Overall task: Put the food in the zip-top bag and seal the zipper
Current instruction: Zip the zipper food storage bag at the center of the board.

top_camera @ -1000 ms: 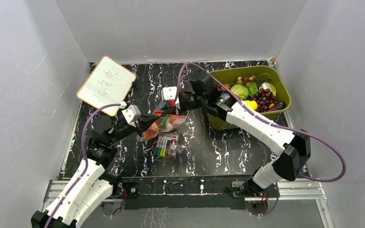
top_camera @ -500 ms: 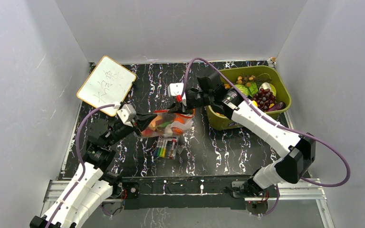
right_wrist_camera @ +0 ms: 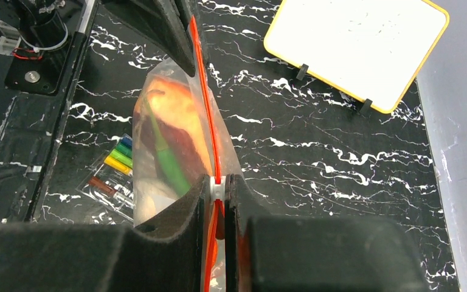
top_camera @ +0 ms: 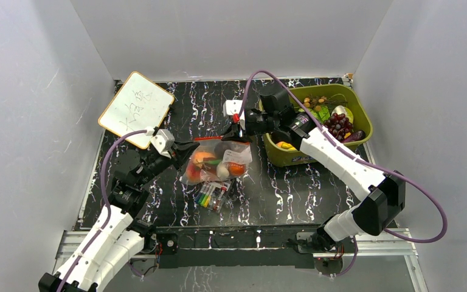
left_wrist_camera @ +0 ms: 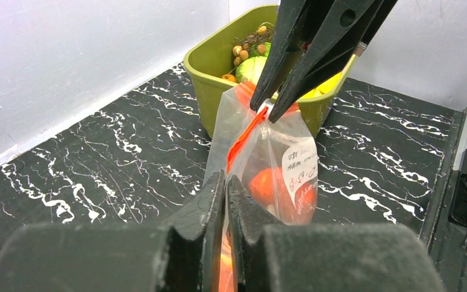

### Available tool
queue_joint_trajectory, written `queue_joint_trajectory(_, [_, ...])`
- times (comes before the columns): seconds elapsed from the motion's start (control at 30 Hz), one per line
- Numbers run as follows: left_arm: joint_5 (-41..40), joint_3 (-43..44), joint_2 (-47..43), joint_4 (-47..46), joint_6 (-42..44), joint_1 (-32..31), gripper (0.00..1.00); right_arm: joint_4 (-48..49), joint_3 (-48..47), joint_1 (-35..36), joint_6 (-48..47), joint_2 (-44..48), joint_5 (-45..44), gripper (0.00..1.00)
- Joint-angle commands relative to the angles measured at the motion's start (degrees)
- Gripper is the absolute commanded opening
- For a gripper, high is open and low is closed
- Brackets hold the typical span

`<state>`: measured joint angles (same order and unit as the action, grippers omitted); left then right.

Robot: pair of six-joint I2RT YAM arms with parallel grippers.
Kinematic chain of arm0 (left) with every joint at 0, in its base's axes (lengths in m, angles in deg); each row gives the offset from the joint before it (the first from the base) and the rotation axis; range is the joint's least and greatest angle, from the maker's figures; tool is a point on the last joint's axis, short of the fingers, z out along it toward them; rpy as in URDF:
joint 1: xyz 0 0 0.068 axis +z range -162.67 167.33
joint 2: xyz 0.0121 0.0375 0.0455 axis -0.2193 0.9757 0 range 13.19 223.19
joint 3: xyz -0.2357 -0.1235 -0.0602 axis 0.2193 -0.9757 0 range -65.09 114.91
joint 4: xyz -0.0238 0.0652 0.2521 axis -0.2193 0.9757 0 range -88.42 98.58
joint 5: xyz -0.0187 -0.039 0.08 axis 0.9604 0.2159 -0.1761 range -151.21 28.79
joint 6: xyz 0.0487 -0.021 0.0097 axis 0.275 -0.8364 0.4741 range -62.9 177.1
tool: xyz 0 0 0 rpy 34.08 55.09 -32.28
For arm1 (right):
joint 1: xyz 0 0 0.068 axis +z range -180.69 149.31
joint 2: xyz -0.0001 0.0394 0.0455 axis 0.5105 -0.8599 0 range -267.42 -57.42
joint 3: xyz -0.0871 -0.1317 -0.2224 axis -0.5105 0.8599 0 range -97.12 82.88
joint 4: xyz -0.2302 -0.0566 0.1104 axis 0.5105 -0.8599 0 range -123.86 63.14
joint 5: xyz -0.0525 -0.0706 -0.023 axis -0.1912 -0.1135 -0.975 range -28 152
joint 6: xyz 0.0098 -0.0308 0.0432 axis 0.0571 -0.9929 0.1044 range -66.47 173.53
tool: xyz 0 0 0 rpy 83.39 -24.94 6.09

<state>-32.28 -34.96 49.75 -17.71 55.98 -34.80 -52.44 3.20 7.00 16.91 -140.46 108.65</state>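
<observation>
The clear zip-top bag point(top_camera: 216, 161) hangs between my two grippers above the black table, with orange, red and green toy food point(top_camera: 219, 165) inside. Its red-orange zipper point(top_camera: 210, 139) is stretched taut between them. My left gripper point(top_camera: 190, 146) is shut on the bag's left mouth end point(left_wrist_camera: 226, 182). My right gripper point(top_camera: 233, 131) is shut on the zipper's white slider point(right_wrist_camera: 217, 187) at the right end. The bag also shows in the left wrist view point(left_wrist_camera: 273, 164) and the right wrist view point(right_wrist_camera: 170, 140). More toy food point(top_camera: 331, 121) lies in the olive-green bin.
The olive-green bin point(top_camera: 357, 103) stands at the back right. A pack of coloured markers point(top_camera: 210, 194) lies under the bag. A whiteboard point(top_camera: 135, 109) stands at the back left. Grey walls close in the table.
The right gripper has moved right along the zipper and the left gripper has barely moved, so the strip is now pulled straight. The bag hangs lower and fuller between them.
</observation>
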Motion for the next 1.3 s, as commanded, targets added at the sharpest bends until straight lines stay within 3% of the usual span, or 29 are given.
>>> queue_joint_trajectory(0.0, [-0.4, 2.86, 1.67, -0.48, -0.29, 0.23, 0.13, 4.08, -0.08, -0.87, 0.96, 2.7, 0.12, 0.0])
queue_joint_trajectory(0.2, [5.38, 5.55, 7.04, -0.06, -1.46, 0.24, 0.39, 4.71, -0.83, -0.88, 0.75, 2.3, 2.84, 0.0])
queue_joint_trajectory(0.5, [8.32, 8.06, 10.3, -1.09, -1.34, 0.25, 0.42, 3.58, -2.15, -0.88, 1.17, 2.8, 3.42, 0.0])
queue_joint_trajectory(0.7, [14.39, 5.8, 10.79, -5.4, -2.19, 0.27, 0.35, 3.67, -2.24, -0.87, 2.01, 2.02, 4.5, 0.0])
queue_joint_trajectory(0.73, [15.38, 5.47, 10.79, -5.98, -2.55, 0.25, 0.3, 3.83, -2.24, -0.84, 2.3, 2.06, 4.65, 0.0])
queue_joint_trajectory(0.83, [14.8, 5.17, 10.53, -6.29, -3.03, 0.25, 0.0, 4.02, -2.08, -0.86, 2.89, 2.4, 4.19, 0.0])
queue_joint_trajectory(1.27, [-0.18, 7.93, 5.85, 2.31, 2.16, 0.21, 0.0, 3.0, 1.52, -0.88, 3.46, 3.56, -2.3, 0.0])
